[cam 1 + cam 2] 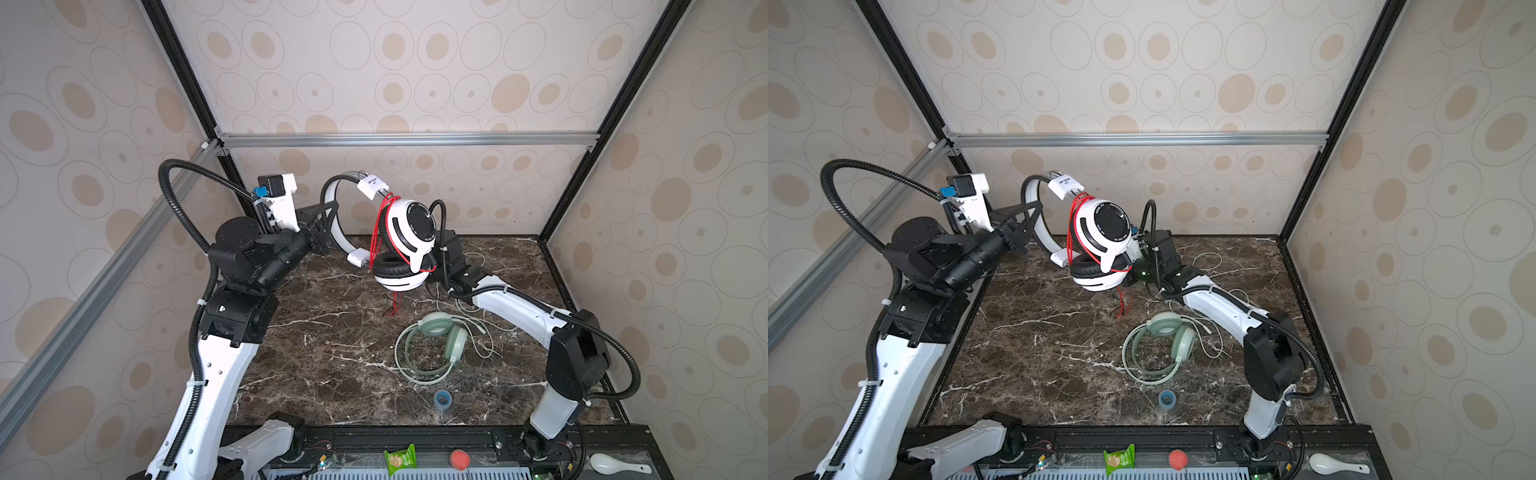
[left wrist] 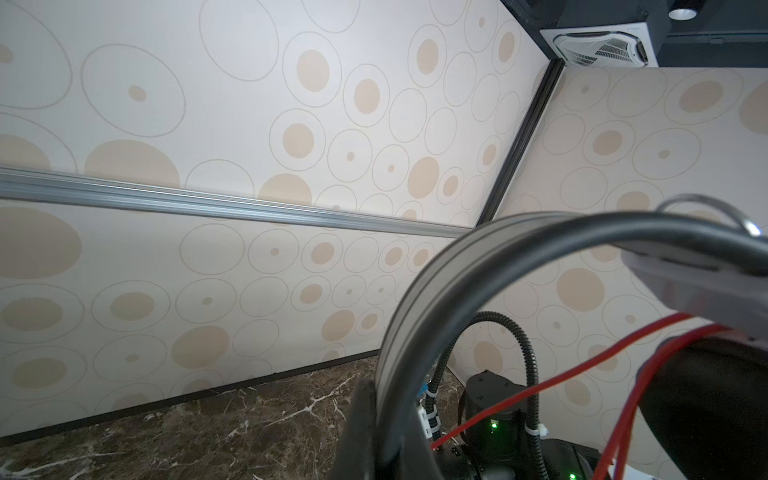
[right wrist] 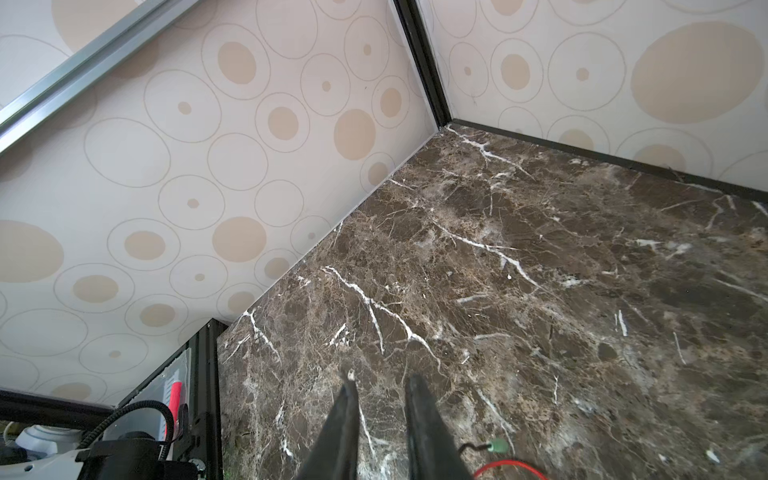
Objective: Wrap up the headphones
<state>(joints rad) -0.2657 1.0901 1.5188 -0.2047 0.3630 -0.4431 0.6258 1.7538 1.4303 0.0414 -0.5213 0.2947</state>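
Gripping the band point(image 2: 409, 299) of the white pair point(image 1: 409, 232), left hand point(image 1: 326, 235) holds it up, red cable point(image 1: 376, 237) partly wound; right hand point(image 3: 382, 380) narrow, empty; green pair point(image 1: 434, 329) unwrapped.

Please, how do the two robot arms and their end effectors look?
The left arm and the right arm have white shells and black joints. A black ribbed hose, fastened with white ties, runs along each. The left end effector and the right end effector have black fingers that narrow toward the tips. A green light glows on the right arm.
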